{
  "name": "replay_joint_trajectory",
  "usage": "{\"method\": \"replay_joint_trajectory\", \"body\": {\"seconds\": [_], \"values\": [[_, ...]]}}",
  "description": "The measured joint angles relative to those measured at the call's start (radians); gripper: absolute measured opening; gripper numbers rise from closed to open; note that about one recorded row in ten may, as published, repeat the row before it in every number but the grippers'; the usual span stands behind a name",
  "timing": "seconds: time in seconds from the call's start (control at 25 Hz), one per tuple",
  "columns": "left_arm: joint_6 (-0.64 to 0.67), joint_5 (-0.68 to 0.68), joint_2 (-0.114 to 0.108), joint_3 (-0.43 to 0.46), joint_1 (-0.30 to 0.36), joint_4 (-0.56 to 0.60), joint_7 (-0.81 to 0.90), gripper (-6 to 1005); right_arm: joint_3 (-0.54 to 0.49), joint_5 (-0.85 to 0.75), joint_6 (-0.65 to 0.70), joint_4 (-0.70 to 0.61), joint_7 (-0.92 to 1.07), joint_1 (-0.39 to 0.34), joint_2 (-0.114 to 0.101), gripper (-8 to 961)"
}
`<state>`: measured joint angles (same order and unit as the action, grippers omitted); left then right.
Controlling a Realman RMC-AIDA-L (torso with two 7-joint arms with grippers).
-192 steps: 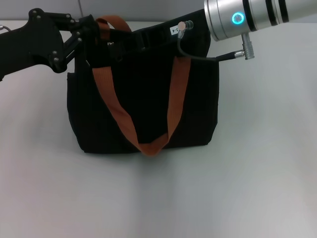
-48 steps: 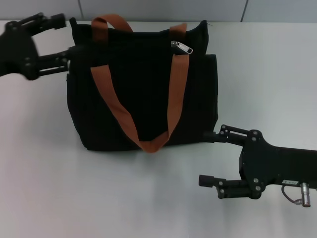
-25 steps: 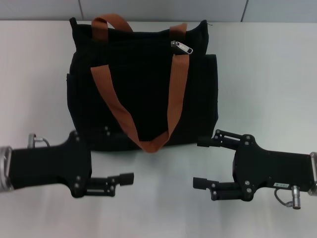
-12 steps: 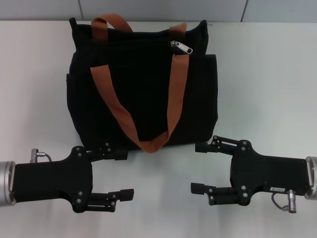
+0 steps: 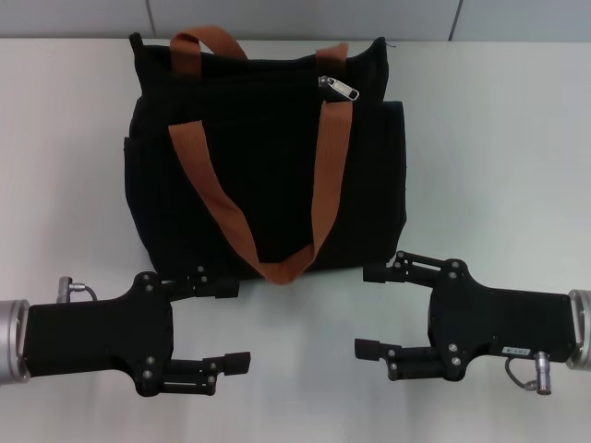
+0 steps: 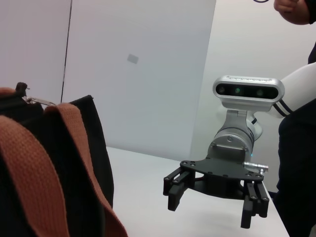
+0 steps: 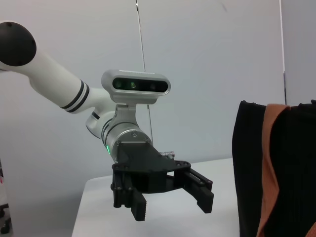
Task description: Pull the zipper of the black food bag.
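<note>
The black food bag (image 5: 268, 175) stands upright at the table's far middle, its orange-brown straps (image 5: 328, 175) hanging down the front. Its silver zipper (image 5: 338, 88) pull lies near the right end of the top edge. Both grippers hover low in front of the bag, apart from it. My left gripper (image 5: 226, 323) is open and empty at the near left. My right gripper (image 5: 372, 310) is open and empty at the near right. The left wrist view shows the bag (image 6: 89, 148) and the right gripper (image 6: 215, 202). The right wrist view shows the left gripper (image 7: 170, 203) beside the bag (image 7: 249, 168).
The white table (image 5: 499, 148) reaches out on both sides of the bag. A pale wall (image 5: 305, 17) runs close behind it. A side pocket (image 5: 392, 175) bulges on the bag's right side.
Both arms have left the bag's top edge and come down to the table's near side. In the last half second they have barely shifted. The bag has not moved.
</note>
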<state>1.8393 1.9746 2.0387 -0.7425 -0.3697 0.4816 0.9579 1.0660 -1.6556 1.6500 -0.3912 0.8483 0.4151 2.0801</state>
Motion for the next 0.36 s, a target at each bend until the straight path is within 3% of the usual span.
{"method": "replay_joint_trajectory", "body": {"seconds": [0.36], "values": [[-0.002, 0.0, 0.0, 0.0, 0.0, 0.0, -0.001, 833, 0.0, 0.0, -0.005, 0.002, 0.0, 0.004, 0.0, 831]]}}
